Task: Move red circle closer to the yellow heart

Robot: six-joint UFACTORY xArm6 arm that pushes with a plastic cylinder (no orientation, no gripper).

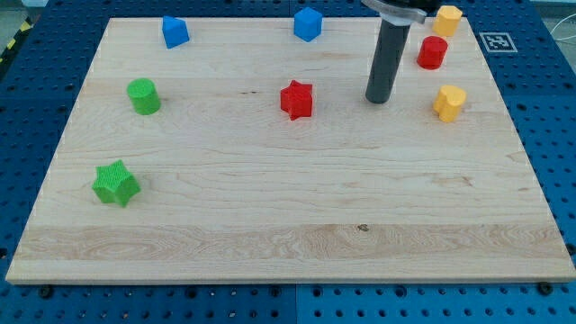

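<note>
The red circle sits near the view's top right on the wooden board. The yellow heart lies just below it and slightly to the right, with a small gap between them. My tip rests on the board to the left of both, level with the yellow heart and apart from it, below and left of the red circle. It touches no block.
A yellow hexagon-like block is at the top right corner. A red star lies left of my tip. A blue block and another blue block sit along the top. A green circle and green star are at the left.
</note>
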